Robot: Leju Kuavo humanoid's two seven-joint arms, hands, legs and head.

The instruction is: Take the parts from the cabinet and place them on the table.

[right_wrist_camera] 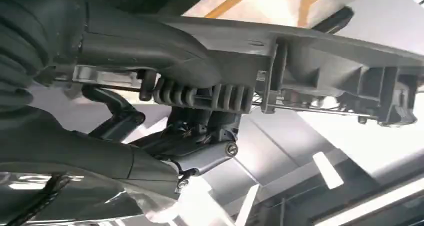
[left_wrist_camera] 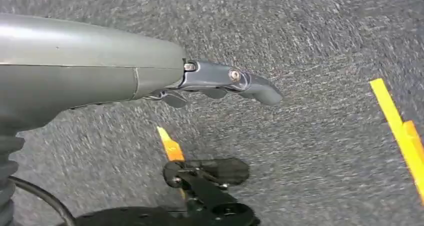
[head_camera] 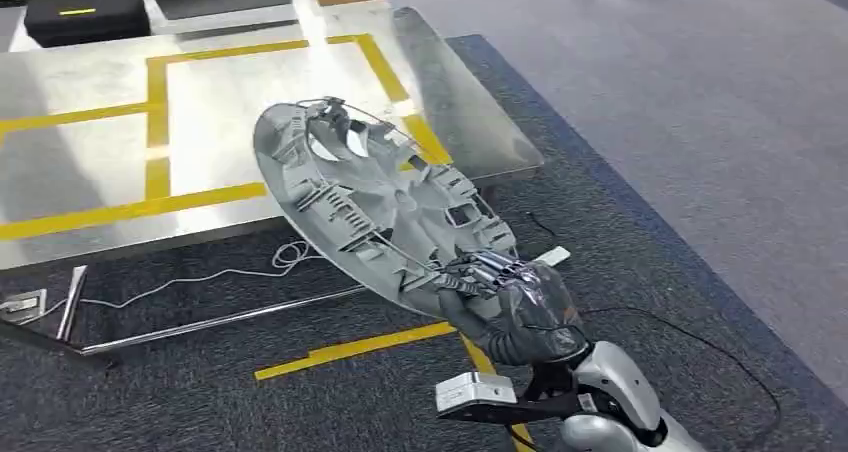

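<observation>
A large round grey plastic wheel cover [head_camera: 370, 197], ribbed on its inner side, hangs tilted over the front right corner of the shiny metal table [head_camera: 90, 162]. My right hand [head_camera: 500, 287] grips its lower rim, fingers wrapped over the edge. The right wrist view shows the same rim [right_wrist_camera: 320, 56] close up, with the thumb [right_wrist_camera: 150, 41] clamped on it. My left hand [left_wrist_camera: 220, 83] hangs over the dark carpet holding nothing, its fingers loosely extended.
Yellow tape [head_camera: 160, 102] marks a rectangle on the tabletop. A black case [head_camera: 85, 12] lies on the surface beyond the table. A white cable [head_camera: 200, 272] and a black cable [head_camera: 690, 337] trail over the carpet, and yellow floor tape [head_camera: 350, 347] lies in front of the table.
</observation>
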